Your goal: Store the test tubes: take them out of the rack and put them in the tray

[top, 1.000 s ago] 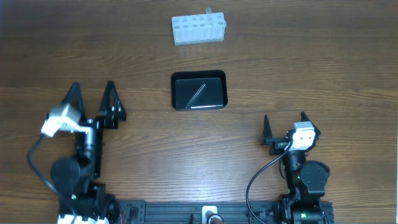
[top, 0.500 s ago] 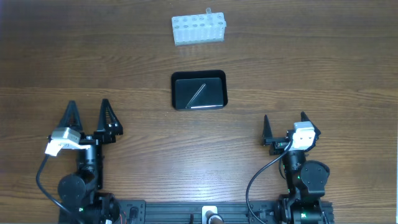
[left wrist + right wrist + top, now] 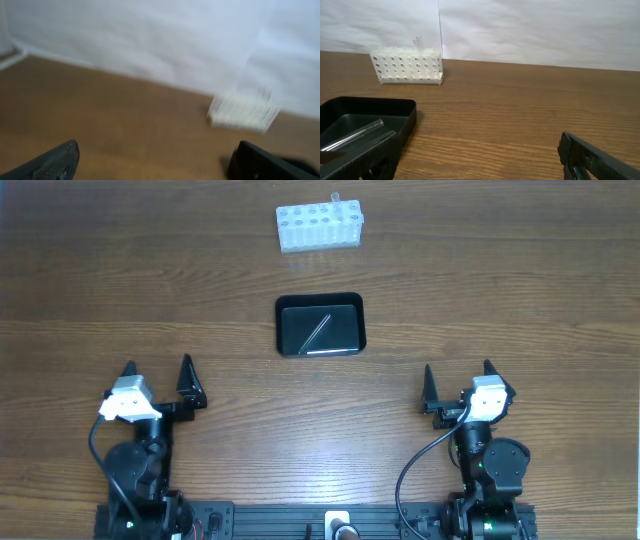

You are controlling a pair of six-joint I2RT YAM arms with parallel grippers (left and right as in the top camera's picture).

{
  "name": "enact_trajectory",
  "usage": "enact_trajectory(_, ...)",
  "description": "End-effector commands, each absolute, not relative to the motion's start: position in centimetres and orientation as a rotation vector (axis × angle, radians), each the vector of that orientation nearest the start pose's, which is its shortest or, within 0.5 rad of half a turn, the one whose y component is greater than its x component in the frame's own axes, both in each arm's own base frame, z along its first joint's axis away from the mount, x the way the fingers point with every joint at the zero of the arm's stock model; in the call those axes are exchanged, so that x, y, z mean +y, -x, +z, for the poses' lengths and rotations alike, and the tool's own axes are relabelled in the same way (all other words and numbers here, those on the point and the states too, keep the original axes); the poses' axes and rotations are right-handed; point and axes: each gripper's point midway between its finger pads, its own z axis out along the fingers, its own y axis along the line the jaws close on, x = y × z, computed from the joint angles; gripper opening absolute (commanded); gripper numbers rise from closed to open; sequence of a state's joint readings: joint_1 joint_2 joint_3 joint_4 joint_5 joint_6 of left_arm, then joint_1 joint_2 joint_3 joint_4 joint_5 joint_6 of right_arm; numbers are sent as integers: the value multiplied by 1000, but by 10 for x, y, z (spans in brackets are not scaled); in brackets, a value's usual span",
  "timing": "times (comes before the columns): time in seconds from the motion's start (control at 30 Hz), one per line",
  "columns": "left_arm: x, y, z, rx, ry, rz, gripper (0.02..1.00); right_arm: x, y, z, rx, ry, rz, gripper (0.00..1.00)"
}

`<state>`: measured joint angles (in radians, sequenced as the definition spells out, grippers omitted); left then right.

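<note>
You are looking down on a brown wooden table (image 3: 520, 290), with its grain running from side to side across the top view. A white backdrop (image 3: 535, 30) is standing behind the table's far edge. In the right wrist view, a thin dark vertical seam (image 3: 439, 25) is running down the backdrop to the tabletop. In the left wrist view, a pale strip (image 3: 15, 52) is lying along the backdrop's foot, too blurred to identify.
</note>
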<state>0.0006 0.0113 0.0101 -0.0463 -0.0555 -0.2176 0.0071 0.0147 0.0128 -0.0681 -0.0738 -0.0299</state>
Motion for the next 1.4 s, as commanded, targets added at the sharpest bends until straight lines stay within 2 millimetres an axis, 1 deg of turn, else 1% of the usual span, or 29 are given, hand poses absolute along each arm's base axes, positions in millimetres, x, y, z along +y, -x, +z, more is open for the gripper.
enact_trajectory(0.03, 5, -246, 158, 1637, 117, -64, 998, 16, -246, 158, 1638, 91, 53, 991)
enact_trajectory(0.17, 6, -246, 157, 1641, 51, 0, 998, 16, -246, 158, 1638, 90, 54, 993)
enact_trajectory(1.4, 6, -246, 158, 1640, 53, 1, 998, 16, -246, 158, 1638, 91, 53, 991)
